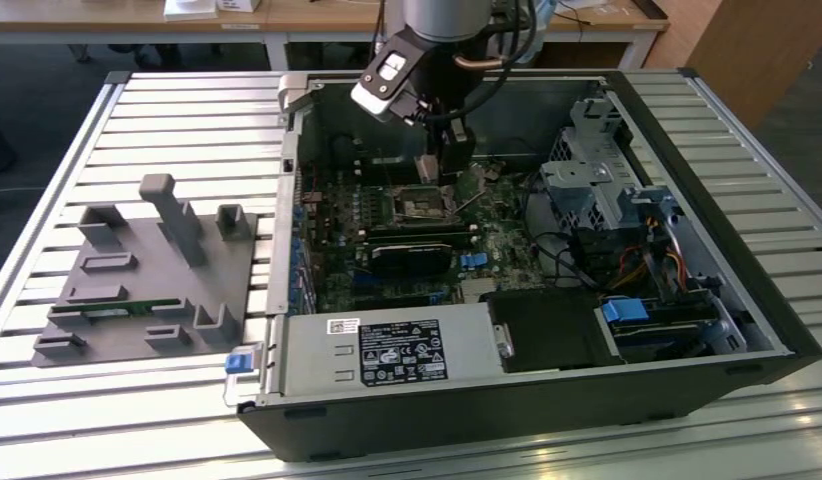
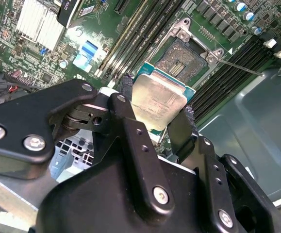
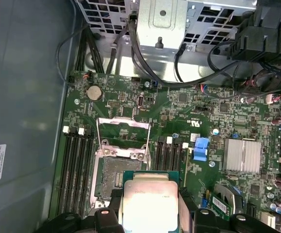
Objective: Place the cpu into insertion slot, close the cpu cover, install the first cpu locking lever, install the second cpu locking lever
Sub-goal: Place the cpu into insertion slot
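While the gripper (image 2: 157, 102) hangs just above the insertion slot (image 2: 180, 59), I see its two black fingers (image 2: 126, 87) drawn in against opposite edges of the cpu (image 2: 155, 97). That clamps the chip between them, with its silver top facing the camera. In both wrist views the cpu (image 3: 150, 201) is off to one side of the insertion slot (image 3: 117, 177), overlapping its edge and not seated. The slot's dark centre lies bare. The cpu cover (image 3: 123, 152) stands swung up on the far side of the slot from the chip. From the exterior view the gripper (image 1: 445, 172) is inside the open computer case (image 1: 771, 330), directly over the insertion slot (image 1: 422, 202). I count one cpu, one slot, one cover and one gripper with two fingers. One thin metal rod (image 2: 238, 66) sticks out past the slot's corner.
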You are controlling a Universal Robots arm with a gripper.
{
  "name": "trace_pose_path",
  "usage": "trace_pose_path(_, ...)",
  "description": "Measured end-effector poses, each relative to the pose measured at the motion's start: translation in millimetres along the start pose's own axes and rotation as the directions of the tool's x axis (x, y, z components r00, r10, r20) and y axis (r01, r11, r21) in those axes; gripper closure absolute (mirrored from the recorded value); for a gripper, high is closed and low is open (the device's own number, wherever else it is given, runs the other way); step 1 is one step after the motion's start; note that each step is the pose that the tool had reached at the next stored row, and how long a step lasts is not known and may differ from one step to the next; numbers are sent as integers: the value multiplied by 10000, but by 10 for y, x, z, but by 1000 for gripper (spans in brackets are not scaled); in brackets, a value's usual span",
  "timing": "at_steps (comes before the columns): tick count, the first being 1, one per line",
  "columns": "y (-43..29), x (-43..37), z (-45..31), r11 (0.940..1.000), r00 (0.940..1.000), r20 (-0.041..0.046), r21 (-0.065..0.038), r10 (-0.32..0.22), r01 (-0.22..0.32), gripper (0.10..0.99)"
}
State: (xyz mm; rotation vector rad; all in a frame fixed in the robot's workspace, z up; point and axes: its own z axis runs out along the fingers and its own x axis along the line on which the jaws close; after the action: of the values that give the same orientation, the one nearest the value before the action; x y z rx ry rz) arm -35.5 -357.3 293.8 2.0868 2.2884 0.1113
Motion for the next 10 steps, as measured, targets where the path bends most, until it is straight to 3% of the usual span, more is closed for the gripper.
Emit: trace_pose_path(10, -2, 0, 24, 10000, 10000, -1, 0, 0, 0, 549)
